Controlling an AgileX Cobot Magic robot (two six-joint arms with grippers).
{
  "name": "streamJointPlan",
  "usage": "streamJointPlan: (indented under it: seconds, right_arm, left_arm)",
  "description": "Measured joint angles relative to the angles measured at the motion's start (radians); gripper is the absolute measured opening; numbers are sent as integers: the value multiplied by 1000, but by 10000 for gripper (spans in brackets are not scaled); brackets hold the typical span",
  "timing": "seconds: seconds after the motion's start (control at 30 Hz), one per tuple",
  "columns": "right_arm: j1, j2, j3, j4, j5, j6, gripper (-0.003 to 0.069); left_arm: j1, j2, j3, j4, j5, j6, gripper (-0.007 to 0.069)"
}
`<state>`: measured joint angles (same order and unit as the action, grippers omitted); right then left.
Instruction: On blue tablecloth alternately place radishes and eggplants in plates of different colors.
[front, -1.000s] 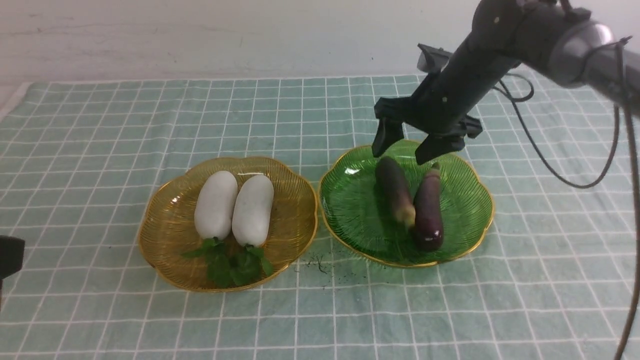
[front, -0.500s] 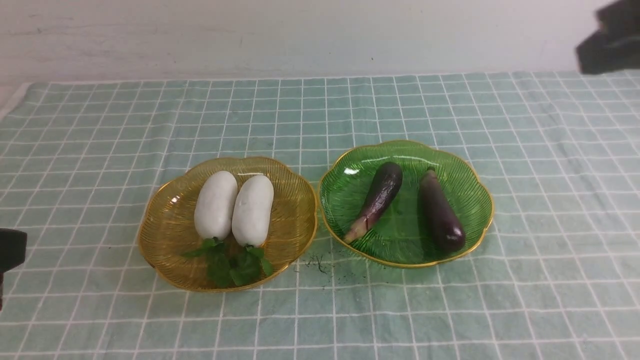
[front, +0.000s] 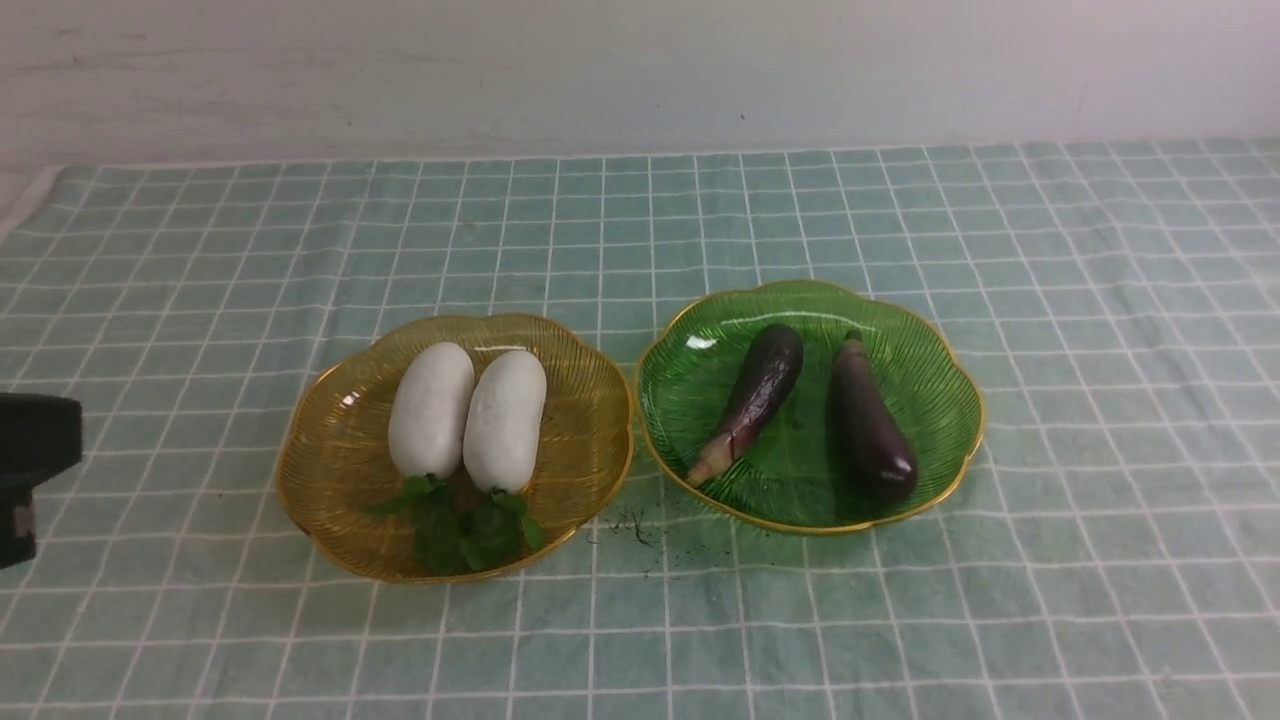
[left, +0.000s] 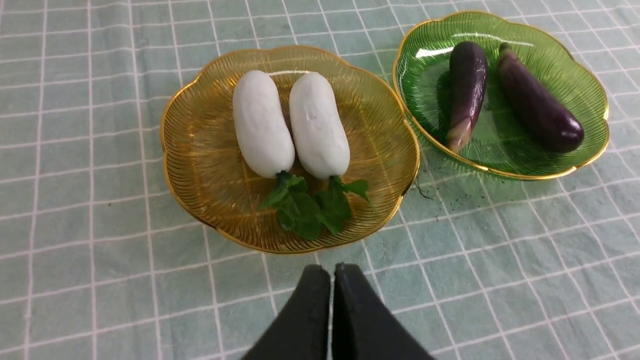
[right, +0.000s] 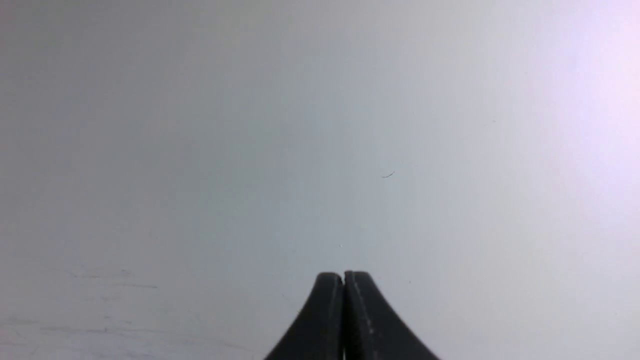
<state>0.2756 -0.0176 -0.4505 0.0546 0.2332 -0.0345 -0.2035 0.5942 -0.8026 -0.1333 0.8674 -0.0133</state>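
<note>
Blue tablecloth (front: 640, 220) meets white wall (front: 640, 70) on my feed. Left gripper (left: 331, 270) and right gripper (right: 343, 275): pinched closed, holding nothing.

The black, tapered left gripper (left: 331, 272) has its two fingers pressed flat together, tips touching. The black right gripper (right: 344, 277) is closed the same way. In the front view, only a black block of the left arm (front: 35, 470) shows at the edge.
</note>
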Motion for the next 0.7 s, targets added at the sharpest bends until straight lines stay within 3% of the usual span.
streamJointPlan:
  seconds: [0.23, 0.7]
  right_arm:
    - [0, 0, 0, -2, 18, 0, -13]
    - [0, 0, 0, -5, 25, 0, -13]
  left_arm:
    - [0, -253, 234, -22, -140, -1, -8]
    - [0, -387, 343, -63, -52, -1, -8]
